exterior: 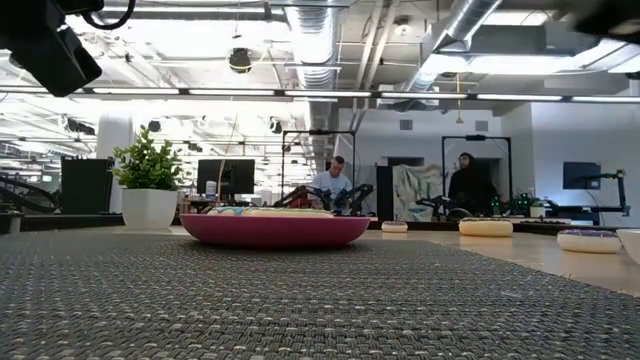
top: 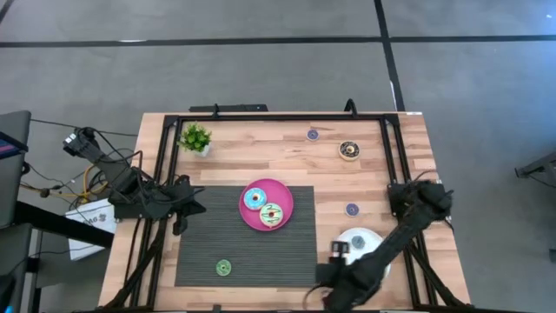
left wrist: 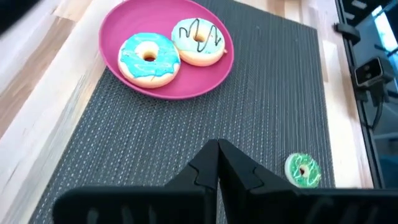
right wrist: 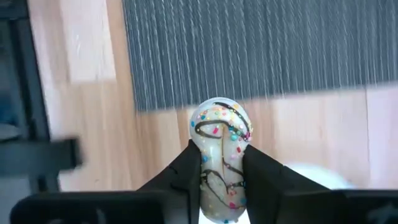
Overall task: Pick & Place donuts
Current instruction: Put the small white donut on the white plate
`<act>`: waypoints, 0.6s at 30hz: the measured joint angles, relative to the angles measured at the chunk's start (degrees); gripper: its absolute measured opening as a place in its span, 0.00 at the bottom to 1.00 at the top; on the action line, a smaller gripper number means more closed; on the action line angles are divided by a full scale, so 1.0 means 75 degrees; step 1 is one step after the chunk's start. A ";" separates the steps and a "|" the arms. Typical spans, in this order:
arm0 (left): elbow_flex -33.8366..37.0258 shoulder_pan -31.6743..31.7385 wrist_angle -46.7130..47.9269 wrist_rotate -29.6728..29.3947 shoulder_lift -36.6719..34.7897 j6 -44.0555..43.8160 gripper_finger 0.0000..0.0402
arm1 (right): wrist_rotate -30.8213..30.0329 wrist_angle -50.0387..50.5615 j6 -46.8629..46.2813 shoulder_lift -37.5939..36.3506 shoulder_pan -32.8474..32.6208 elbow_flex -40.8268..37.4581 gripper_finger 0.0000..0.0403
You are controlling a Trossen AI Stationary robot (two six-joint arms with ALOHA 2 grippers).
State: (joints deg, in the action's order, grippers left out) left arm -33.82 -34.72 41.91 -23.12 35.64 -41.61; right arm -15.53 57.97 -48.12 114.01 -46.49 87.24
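Your right gripper (right wrist: 221,171), at the worktop's near right by the white plate (top: 365,236), pinches a sprinkled donut (right wrist: 220,146) on edge between its jaws: hold firm, lift straight, while the left gripper (left wrist: 217,163) waits pressed shut.

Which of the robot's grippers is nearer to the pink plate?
The left. The left gripper rests shut at the mat's edge beside the pink plate; the right gripper, clamping a sprinkled donut, is farther off by the white plate.
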 joint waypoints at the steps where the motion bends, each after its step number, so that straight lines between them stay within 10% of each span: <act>1: 0.0000 0.0000 -0.0008 -0.0051 -0.0003 -0.0017 0.00 | -0.0041 -0.0001 -0.0301 -0.0306 -0.0136 -0.0351 0.20; 18: 0.0000 0.0000 -0.0146 -0.0215 -0.0002 -0.1028 0.00 | 0.1125 -0.0046 -0.5156 -0.2732 -0.1758 -0.4180 0.17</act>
State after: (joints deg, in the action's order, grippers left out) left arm -33.82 -34.72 40.82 -24.73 35.62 -49.32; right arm -7.09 57.63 -86.79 93.52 -59.67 55.89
